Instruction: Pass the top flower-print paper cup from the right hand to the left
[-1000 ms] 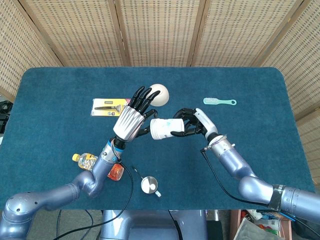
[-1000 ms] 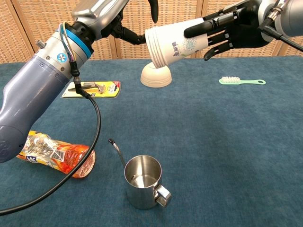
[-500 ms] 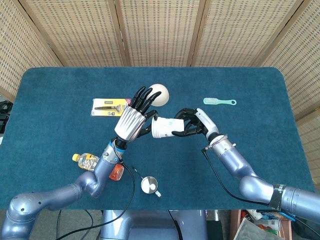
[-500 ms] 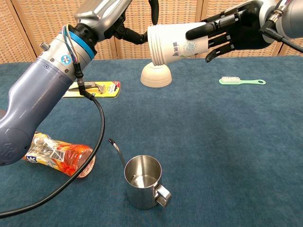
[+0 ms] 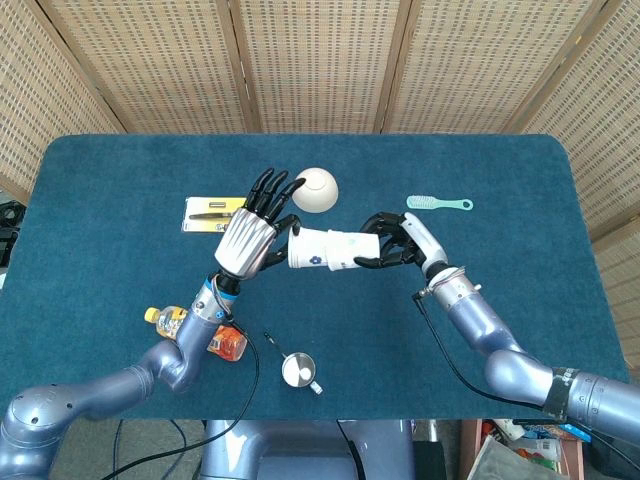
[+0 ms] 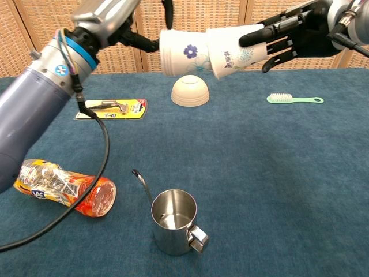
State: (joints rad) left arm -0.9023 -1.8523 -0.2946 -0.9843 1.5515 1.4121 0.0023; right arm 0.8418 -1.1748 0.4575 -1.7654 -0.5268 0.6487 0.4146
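Observation:
Several flower-print paper cups hang sideways above the table, still partly nested. My left hand [image 5: 245,240] grips the top cup [image 5: 308,250] [image 6: 184,52], which has a purple flower, by its rim end. In the chest view only a left fingertip [image 6: 168,8] shows above that cup. My right hand [image 5: 395,243] [image 6: 288,37] holds the bottom cup [image 5: 355,250] [image 6: 233,51], its dark fingers wrapped around the base end. The top cup is slid most of the way off the bottom one, towards my left.
An upturned white bowl [image 5: 318,188] [image 6: 190,91] sits just behind the cups. A packaged razor [image 5: 212,212] lies left of it, and a green brush [image 5: 438,203] lies at the right. A steel cup [image 6: 173,222] and a lying orange bottle [image 6: 63,187] are near the front edge.
My left hand has closed on the top cup and drawn it leftward, sliding it off the cup that my right hand holds. The right hand has shifted slightly right.

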